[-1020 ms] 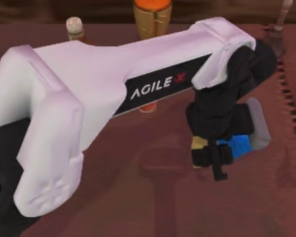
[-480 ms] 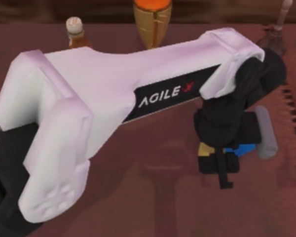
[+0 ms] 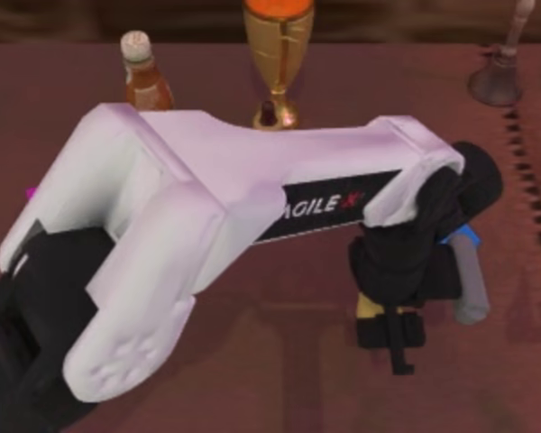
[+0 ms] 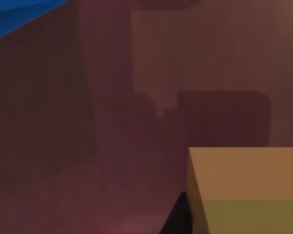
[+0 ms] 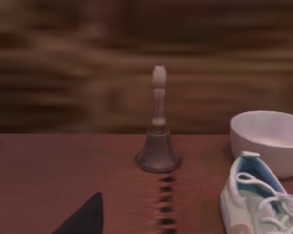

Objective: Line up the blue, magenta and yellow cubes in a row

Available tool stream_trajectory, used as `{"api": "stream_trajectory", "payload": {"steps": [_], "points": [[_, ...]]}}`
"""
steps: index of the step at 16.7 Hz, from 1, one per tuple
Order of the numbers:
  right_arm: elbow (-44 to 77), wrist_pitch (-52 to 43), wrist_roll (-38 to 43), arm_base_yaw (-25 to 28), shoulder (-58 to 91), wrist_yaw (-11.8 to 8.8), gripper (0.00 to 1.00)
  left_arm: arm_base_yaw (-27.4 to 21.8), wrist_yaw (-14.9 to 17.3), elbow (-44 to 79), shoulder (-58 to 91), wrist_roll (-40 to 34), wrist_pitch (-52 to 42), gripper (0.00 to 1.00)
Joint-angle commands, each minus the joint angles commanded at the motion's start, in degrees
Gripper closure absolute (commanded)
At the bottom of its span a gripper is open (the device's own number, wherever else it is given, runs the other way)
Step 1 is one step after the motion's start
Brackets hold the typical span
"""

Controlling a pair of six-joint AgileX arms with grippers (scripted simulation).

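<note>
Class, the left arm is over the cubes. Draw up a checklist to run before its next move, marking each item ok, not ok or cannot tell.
1. Left gripper over the yellow cube: ok.
2. Its grip on the yellow cube: cannot tell.
3. Blue cube located, partly hidden by the arm: ok.
4. Magenta cube in view: not ok, only a sliver shows.
5. Three cubes in a row: not ok.
6. Right gripper's place: cannot tell.

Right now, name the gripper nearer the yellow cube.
Left. The left gripper is right at the yellow cube; the right gripper is out of the top view, facing the bell.
</note>
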Motion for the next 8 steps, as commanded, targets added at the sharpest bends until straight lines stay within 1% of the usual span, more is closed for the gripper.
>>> {"api": "stream_trajectory", "payload": {"steps": [2, 8], "points": [[0.0, 0.0, 0.0, 0.0, 0.0, 0.0, 0.00, 0.0, 0.0, 0.0, 0.0, 0.0, 0.0, 1.00], [0.0, 0.0, 0.0, 0.0, 0.0, 0.0, 0.00, 0.0, 0.0, 0.0, 0.0, 0.0, 0.0, 0.55]]}}
